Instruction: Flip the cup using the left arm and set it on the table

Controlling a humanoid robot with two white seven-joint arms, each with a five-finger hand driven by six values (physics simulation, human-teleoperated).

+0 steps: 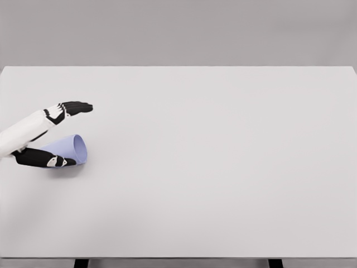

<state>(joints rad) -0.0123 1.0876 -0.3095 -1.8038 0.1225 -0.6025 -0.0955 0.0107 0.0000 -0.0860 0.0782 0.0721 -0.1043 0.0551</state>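
Behind the left hand (56, 134), a half-hidden tipped cup (71, 148).

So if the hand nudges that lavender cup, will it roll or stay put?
The cup lies on its side on the table, so it can probably roll. It looks tapered, so it would likely curve. The left robot hand brackets it, which may check it.
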